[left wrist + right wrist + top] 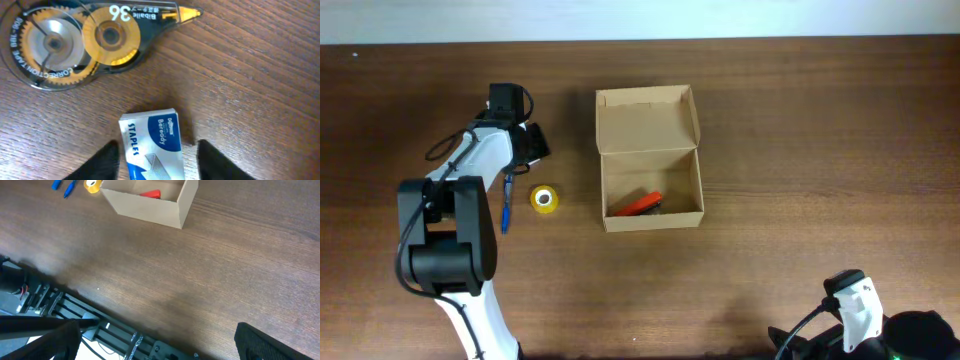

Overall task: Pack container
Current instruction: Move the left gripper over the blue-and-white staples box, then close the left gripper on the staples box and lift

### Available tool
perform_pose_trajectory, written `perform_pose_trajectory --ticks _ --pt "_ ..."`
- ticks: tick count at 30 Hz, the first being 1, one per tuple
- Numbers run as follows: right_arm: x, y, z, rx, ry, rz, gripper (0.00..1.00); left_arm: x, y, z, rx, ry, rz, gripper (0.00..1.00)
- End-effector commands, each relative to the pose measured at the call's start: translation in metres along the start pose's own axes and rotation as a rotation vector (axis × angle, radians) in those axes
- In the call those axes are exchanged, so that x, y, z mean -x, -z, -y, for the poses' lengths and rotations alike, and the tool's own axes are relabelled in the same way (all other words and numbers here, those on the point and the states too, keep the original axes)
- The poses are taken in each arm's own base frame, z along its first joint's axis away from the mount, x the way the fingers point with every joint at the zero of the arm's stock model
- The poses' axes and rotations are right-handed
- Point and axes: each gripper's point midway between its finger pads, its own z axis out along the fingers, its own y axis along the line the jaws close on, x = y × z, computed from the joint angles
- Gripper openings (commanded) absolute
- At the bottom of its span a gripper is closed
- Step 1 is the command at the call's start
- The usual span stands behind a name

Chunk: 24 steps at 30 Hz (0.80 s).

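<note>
Container [645, 120] 1 (open) | tape roll [545, 199] 1 | staples box [152, 142] 1

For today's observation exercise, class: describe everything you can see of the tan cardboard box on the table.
The small rectangular tan cardboard box stands upright on the brown wooden table. Its hinged flap lid is open, swung back on the far side. Inside lies a red-orange object with something dark beside it. Nothing else touches it.

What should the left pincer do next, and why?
Probably lower and close on the staples box: the left pincer is open with that box between its fingers, ungripped, and the cardboard box stands open.
</note>
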Motion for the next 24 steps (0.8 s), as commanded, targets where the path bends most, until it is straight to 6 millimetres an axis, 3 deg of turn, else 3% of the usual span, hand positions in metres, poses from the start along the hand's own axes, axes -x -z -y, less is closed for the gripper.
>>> perform_pose_trajectory --ticks 1,7,13,19,24 --pt "-0.001 0.0 -0.001 0.008 0.011 -0.002 0.99 -0.006 -0.01 0.001 -0.004 0.008 -0.027 0.38" --pt "-0.001 0.0 -0.001 0.008 0.011 -0.002 0.99 -0.006 -0.01 0.0 -0.001 0.008 -0.025 0.22" --pt "-0.001 0.0 -0.001 0.008 0.011 -0.002 0.99 0.007 0.0 -0.001 0.024 -0.012 -0.018 0.2" --pt "-0.001 0.0 -0.001 0.008 0.011 -0.002 0.99 0.039 0.05 0.024 0.002 -0.127 0.012 0.18" --pt "-0.001 0.0 -0.001 0.008 0.011 -0.002 0.99 0.047 0.113 0.066 -0.06 -0.278 0.101 0.17"
